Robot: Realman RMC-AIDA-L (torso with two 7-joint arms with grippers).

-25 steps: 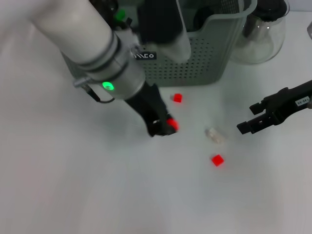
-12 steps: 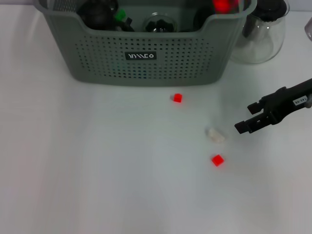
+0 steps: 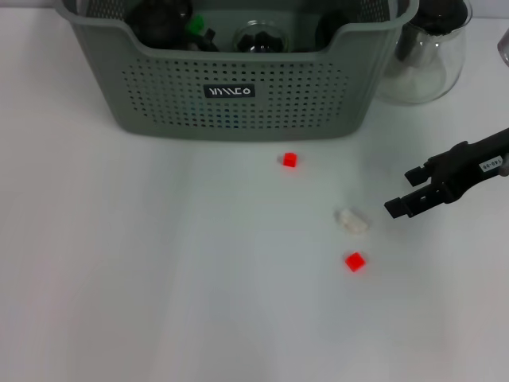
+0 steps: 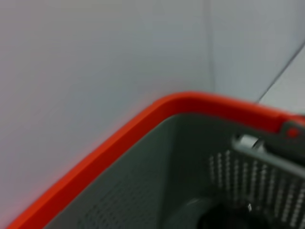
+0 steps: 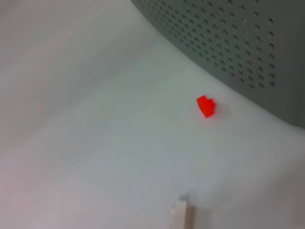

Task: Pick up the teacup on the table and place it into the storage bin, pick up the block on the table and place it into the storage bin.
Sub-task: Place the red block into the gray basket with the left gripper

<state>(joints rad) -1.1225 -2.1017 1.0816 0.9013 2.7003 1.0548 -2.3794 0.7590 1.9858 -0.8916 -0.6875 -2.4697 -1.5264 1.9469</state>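
Observation:
The grey-green storage bin (image 3: pixel 238 119) stands at the back of the table. Inside it a clear glass teacup (image 3: pixel 258 36) rests among dark things. On the table in front lie a small red block (image 3: pixel 289 160), a white block (image 3: pixel 351 220) and another red block (image 3: pixel 355 261). My right gripper (image 3: pixel 407 191) hovers open just right of the white block, holding nothing. The right wrist view shows a red block (image 5: pixel 206 106), the white block (image 5: pixel 182 214) and the bin wall (image 5: pixel 238 43). The left wrist view looks down at a grey bin's red rim (image 4: pixel 143 119); the left gripper itself does not show.
A clear glass teapot (image 3: pixel 425 56) stands right of the bin, close to its corner. White tabletop (image 3: pixel 159 278) stretches to the left and front of the blocks.
The left arm, which held a red block low over the table, has lifted out of the head view. That block showed over the bin's right end and is now gone. The right gripper stays put.

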